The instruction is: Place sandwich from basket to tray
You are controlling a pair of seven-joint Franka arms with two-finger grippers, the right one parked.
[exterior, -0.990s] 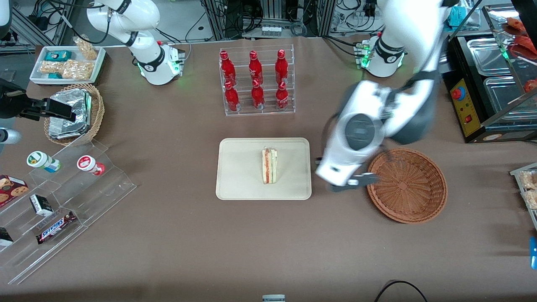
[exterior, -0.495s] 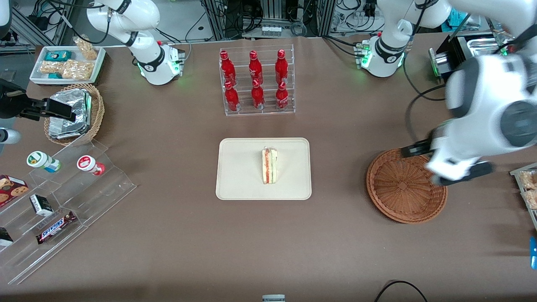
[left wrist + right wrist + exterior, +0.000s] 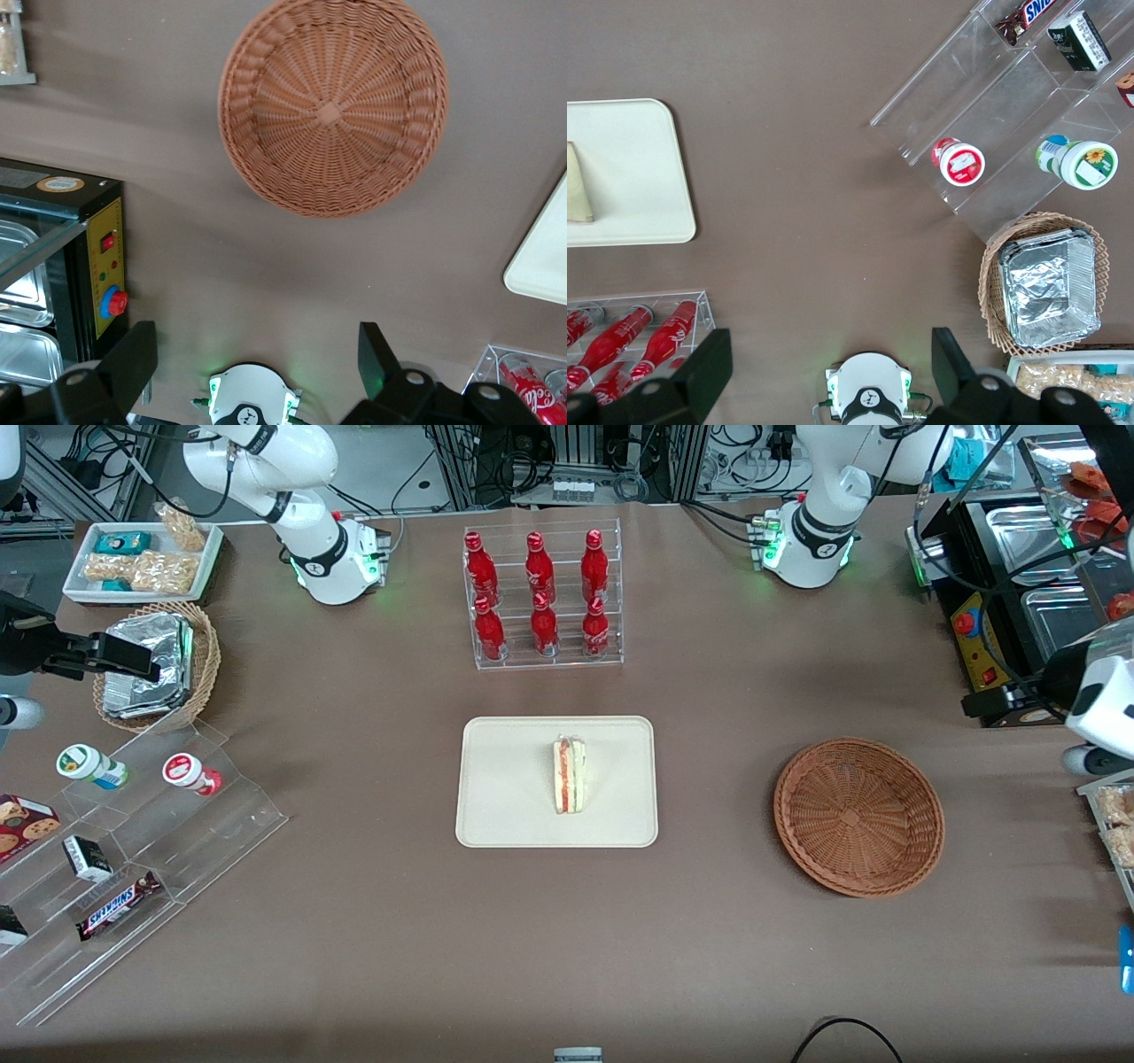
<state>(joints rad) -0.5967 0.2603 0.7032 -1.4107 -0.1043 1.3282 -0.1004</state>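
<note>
The sandwich, a pale wedge with red and green layers, stands on its edge in the middle of the cream tray; a corner of it also shows in the right wrist view. The reddish-brown wicker basket is empty, and the left wrist view shows the basket near the top of the frame. My gripper hangs open and empty high above the bare table, beside the basket toward the working arm's end. Only part of that arm shows in the front view.
A black appliance with a red button stands close to my arm. A rack of red bottles is farther from the front camera than the tray. A foil-packet basket, snack tray and acrylic shelves lie toward the parked arm's end.
My left arm has swung from the gap between tray and basket, across the basket, out to the working arm's end of the table. The sandwich has stayed on the tray.
</note>
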